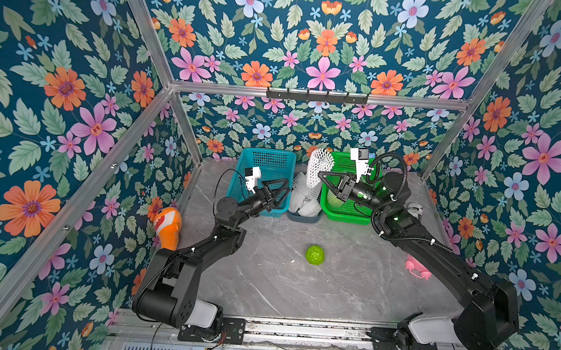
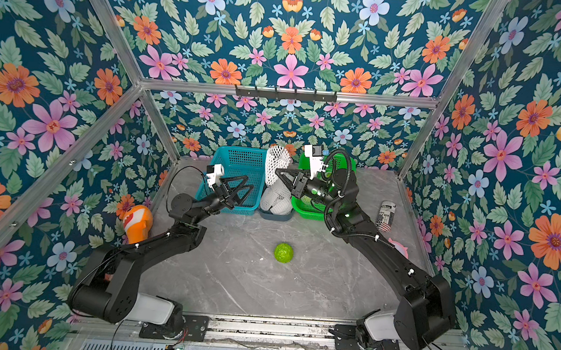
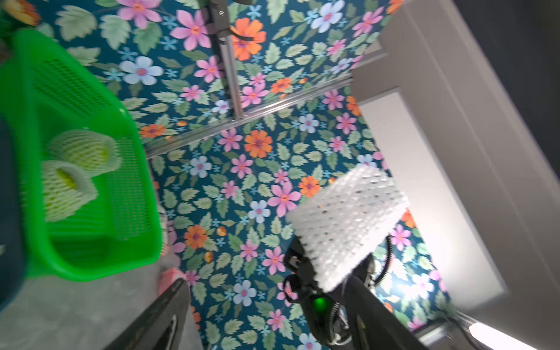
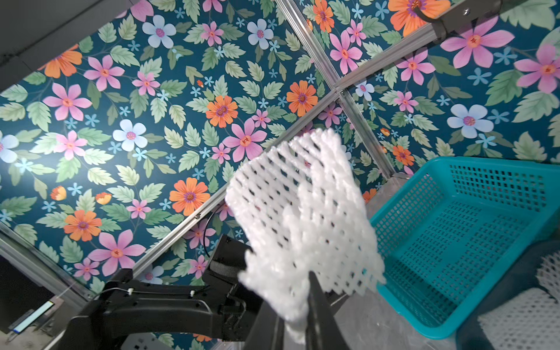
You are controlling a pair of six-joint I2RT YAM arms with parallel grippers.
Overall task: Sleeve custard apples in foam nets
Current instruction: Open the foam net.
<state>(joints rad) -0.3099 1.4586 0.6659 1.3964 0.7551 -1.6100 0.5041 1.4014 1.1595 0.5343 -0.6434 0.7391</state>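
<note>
The tabletop [image 1: 265, 283] is open across its centre and front. Only one bare apple [image 1: 314, 254] lies there, well apart from both arms. Note the clutter at the side edges: a fish toy [image 1: 167, 225] against the left wall, and a pink toy [image 1: 418, 268] and a can [image 1: 415, 210] by the right wall. Along the back edge, a blue basket [image 1: 266, 161], a bin [image 1: 303, 217] and a green basket [image 1: 344, 214] stand close side by side. Your left fingers [image 1: 276, 182] stand spread wide above the blue basket's front right corner, holding nothing. Your right fingers [image 1: 323, 177] are clamped on the lower end of one net [image 1: 318, 166], which is raised above the bin and stands up from the fingertips. More nets [image 1: 304, 201] fill the bin. Two sleeved apples [image 3: 81, 151] lie in the green basket, beneath the right arm.
</note>
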